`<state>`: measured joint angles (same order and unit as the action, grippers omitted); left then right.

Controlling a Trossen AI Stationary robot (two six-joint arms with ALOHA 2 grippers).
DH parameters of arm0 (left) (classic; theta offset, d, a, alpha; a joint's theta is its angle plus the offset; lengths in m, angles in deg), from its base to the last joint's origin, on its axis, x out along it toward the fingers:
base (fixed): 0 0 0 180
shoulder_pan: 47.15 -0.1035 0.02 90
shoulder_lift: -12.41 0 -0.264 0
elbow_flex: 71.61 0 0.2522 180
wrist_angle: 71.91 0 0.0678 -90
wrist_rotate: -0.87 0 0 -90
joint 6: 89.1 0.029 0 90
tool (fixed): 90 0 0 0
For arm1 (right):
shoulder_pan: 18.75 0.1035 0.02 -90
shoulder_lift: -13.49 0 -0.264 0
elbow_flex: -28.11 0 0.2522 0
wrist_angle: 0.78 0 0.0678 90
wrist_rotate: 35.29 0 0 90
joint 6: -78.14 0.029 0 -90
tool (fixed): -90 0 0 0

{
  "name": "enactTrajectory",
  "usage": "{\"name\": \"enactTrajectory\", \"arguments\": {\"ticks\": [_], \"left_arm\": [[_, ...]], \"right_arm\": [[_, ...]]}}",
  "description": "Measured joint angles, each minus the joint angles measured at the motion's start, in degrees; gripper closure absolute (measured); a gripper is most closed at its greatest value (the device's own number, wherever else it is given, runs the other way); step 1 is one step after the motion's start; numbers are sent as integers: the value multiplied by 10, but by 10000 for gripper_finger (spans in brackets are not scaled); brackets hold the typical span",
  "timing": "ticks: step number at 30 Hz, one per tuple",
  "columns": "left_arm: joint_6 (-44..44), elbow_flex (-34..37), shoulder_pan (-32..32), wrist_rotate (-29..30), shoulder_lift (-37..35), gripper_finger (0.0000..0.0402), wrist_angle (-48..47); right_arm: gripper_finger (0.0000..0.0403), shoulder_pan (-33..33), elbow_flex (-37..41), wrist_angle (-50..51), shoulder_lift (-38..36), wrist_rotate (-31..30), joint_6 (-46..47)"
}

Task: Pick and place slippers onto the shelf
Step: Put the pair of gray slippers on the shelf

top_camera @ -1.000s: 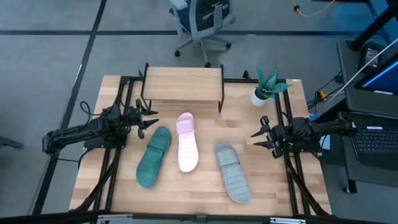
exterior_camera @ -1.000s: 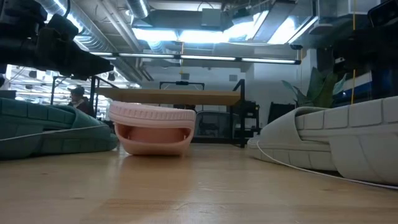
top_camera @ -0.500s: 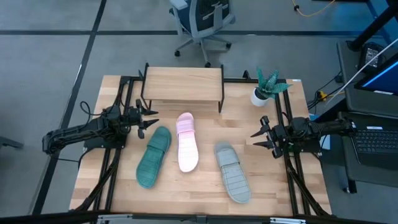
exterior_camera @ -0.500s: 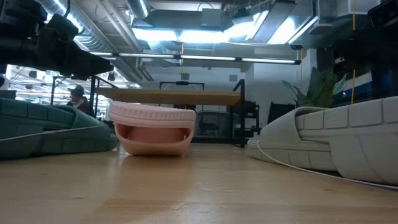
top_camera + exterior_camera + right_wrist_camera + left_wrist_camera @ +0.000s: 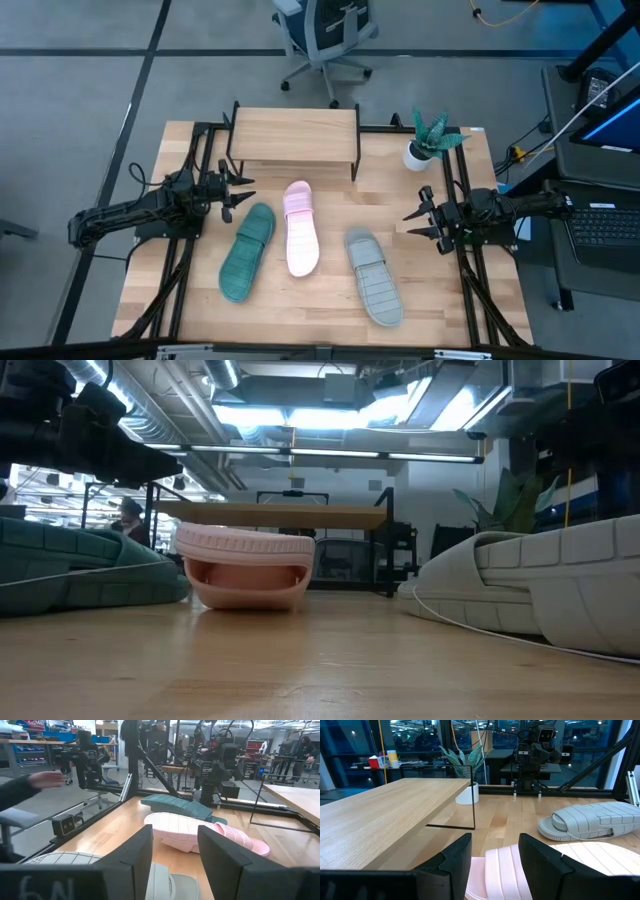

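Note:
Three slippers lie on the wooden table in front of the shelf (image 5: 293, 135): the teal one (image 5: 247, 252) on the left, the pale pink one (image 5: 301, 228) in the middle, the grey one (image 5: 373, 275) on the right. My left gripper (image 5: 243, 193) hovers open at the table's left side, level, pointing toward the pink slipper (image 5: 505, 870). My right gripper (image 5: 412, 222) hovers open at the right side, pointing left past the grey slipper (image 5: 75, 865) toward the pink (image 5: 200, 832) and teal (image 5: 175, 805) ones. Neither gripper touches anything.
A potted plant (image 5: 428, 140) in a white pot stands at the table's far right corner, beside the shelf. The shelf's thin black legs (image 5: 472, 805) rest on the tabletop. Beyond the table's near side, a person's sleeve and hand (image 5: 30, 782) show in the right wrist view.

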<state>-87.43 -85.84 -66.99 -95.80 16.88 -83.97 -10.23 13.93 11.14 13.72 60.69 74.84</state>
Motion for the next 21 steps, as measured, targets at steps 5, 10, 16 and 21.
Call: {"name": "enactTrajectory", "arguments": {"ticks": [5,10,16,21], "left_arm": [[0,0,0,0,0,245,0],[0,0,0,0,0,245,2],[0,0,0,-1,0,245,3],[-2,0,0,1,0,245,3]], "right_arm": [[244,0,0,-9,0,0,-28],[244,0,0,-8,0,1,-29],[244,0,0,-8,0,0,-29],[244,0,0,-15,0,0,-39]]}}
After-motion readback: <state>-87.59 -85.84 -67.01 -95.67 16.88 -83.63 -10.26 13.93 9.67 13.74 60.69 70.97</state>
